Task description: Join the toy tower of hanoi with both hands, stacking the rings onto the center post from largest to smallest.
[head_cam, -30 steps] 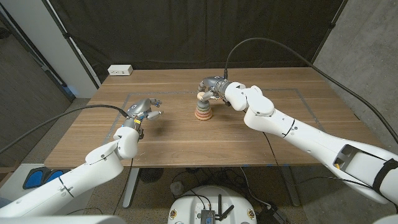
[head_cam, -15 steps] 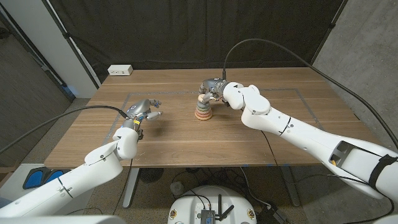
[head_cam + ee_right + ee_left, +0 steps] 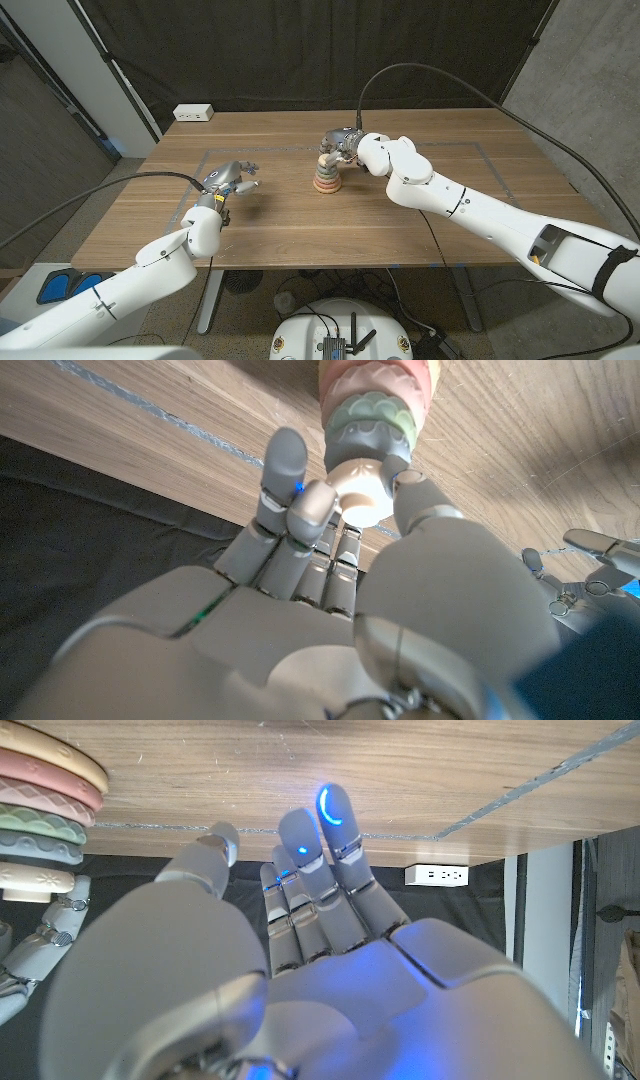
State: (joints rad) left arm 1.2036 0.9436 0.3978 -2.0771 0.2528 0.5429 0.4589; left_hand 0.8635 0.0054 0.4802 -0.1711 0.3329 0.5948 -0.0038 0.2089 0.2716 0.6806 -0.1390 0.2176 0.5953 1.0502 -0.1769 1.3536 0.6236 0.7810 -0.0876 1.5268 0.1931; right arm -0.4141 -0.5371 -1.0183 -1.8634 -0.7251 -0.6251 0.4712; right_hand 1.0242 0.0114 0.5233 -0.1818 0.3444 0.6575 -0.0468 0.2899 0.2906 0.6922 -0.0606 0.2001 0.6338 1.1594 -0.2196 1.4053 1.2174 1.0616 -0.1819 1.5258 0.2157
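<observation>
The ring tower (image 3: pixel 327 180) stands mid-table, with pastel rings stacked on its post. My right hand (image 3: pixel 340 143) hovers right over its top. In the right wrist view the thumb and a finger pinch a small cream ring (image 3: pixel 358 495) that sits against the blue-grey ring (image 3: pixel 368 422), above the pink one (image 3: pixel 375 375). My left hand (image 3: pixel 233 178) hangs over the table well to the tower's left, with its fingers (image 3: pixel 332 815) stretched out and holding nothing. In the left wrist view the stack (image 3: pixel 40 780) and the cream ring (image 3: pixel 35 876) show to one side.
A white power strip (image 3: pixel 193 113) lies at the back left of the wooden table (image 3: pixel 300 225). Thin tape lines (image 3: pixel 205 158) mark a rectangle on the tabletop. A black curtain hangs behind the table.
My right hand has shifted slightly down and toward the tower's top with the cream ring. The left hand has stayed in place.
</observation>
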